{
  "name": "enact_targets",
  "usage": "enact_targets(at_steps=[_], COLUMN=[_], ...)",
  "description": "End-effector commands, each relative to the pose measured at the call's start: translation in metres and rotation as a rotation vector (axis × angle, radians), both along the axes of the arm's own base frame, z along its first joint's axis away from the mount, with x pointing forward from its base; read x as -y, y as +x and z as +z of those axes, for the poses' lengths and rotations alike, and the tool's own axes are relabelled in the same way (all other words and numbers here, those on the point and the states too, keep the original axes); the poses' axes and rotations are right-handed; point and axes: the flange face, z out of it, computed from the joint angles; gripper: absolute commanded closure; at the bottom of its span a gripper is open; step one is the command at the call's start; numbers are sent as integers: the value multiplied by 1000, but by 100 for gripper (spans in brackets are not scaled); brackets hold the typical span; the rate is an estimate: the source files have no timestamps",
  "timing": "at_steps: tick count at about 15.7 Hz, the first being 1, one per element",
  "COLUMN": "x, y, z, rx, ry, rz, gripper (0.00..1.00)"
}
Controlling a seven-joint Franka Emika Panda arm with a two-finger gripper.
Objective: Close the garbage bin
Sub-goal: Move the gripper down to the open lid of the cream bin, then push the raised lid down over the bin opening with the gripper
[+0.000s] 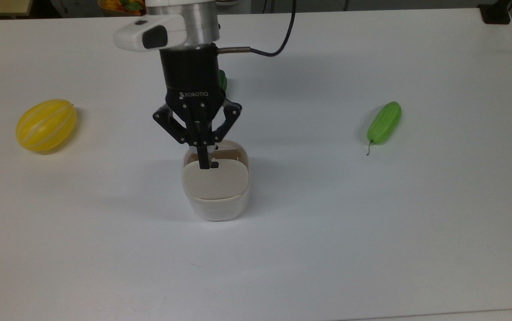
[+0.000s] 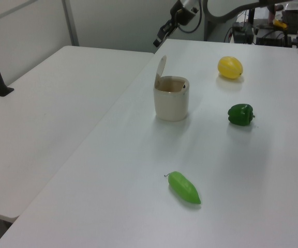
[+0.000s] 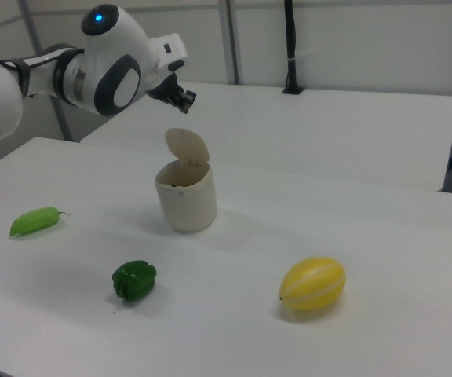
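Note:
The white garbage bin (image 1: 215, 203) stands mid-table with its beige lid (image 1: 215, 179) swung up and standing open. In the left view the bin (image 2: 171, 101) has its lid (image 2: 161, 67) upright on the far side, and the right view shows the bin (image 3: 185, 198) and lid (image 3: 187, 146) the same way. My gripper (image 1: 203, 163) is shut with nothing in it. In the top view it hangs over the bin's opening, near the lid's dark button. The gripper (image 3: 184, 97) sits a little above the lid's top edge, apart from it. The left view puts the gripper (image 2: 160, 39) above the lid.
A green pepper (image 2: 240, 114) lies beyond the bin, mostly hidden by my arm in the top view. A yellow melon (image 1: 46, 125) lies at the top view's left. A light green gourd (image 1: 384, 122) lies at the top view's right. A second table (image 2: 50, 103) adjoins.

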Motion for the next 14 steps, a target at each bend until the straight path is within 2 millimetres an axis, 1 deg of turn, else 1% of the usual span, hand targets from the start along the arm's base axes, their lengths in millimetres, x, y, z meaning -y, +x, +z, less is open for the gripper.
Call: enact_targets(at_steps=[1, 3, 5, 6, 8, 10, 12, 14], x=[-11, -10, -10, -8, -3, 0, 9, 12], y=[9, 10, 7, 5, 2, -6, -13, -19], z=[-17, -25, -21, -20, -30, -24, -27, -30], rx=[0, -13, -21, -49, -142, -194, -281, -344], ry=[-20, -29, -27, -26, -29, -27, -26, -30], rz=[7, 8, 11, 13, 20, 25, 28, 42], gripper=[100, 100, 100, 100, 100, 100, 100, 100])
